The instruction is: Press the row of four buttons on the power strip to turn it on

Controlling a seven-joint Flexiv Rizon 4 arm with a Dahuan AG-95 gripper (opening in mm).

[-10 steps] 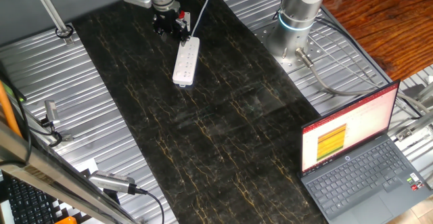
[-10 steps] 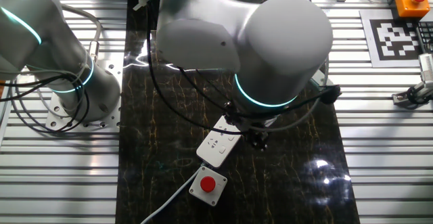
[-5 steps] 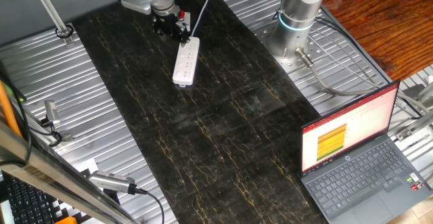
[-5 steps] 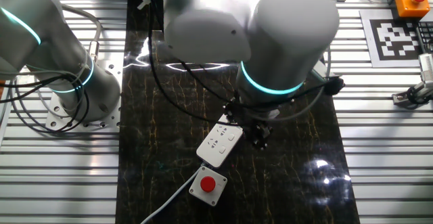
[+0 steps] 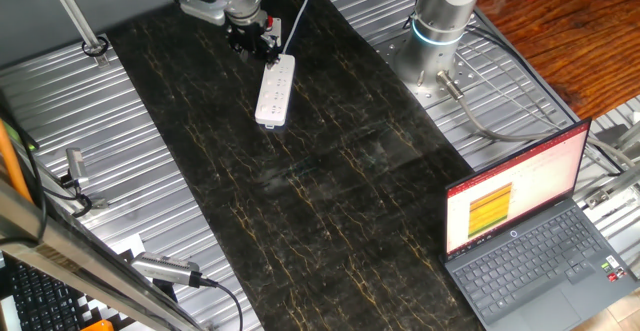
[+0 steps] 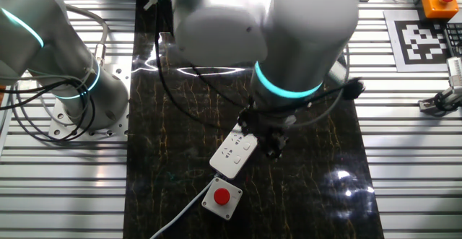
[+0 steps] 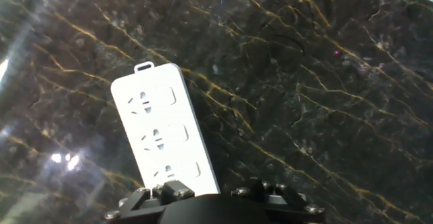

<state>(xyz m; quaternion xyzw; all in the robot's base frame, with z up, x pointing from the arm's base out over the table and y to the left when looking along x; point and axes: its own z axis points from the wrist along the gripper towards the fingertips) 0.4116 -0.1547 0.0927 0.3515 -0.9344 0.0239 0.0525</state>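
The white power strip [image 5: 276,89] lies lengthwise on the dark marble mat, and its white cable [image 5: 297,23] runs off toward the back. My gripper [image 5: 251,39] hangs just beside the strip's cable end, a little to its left in one fixed view. In the other fixed view the gripper [image 6: 273,146] sits at the right of the power strip [image 6: 233,152], below the big wrist. The hand view shows the power strip [image 7: 162,132] running under the gripper body [image 7: 211,200], with small oblong buttons [image 7: 183,133] in a line beside the sockets. My fingertips show at the bottom.
A grey box with a red round button [image 6: 221,196] sits close to the strip's cable end. An open laptop [image 5: 530,226] stands at the mat's right edge. The arm's base [image 5: 437,31] is bolted to the ribbed metal table. Cables lie at the left.
The wrist has shifted slightly over the strip's cable end. The gripper has come no nearer to the strip. The power strip has not moved.
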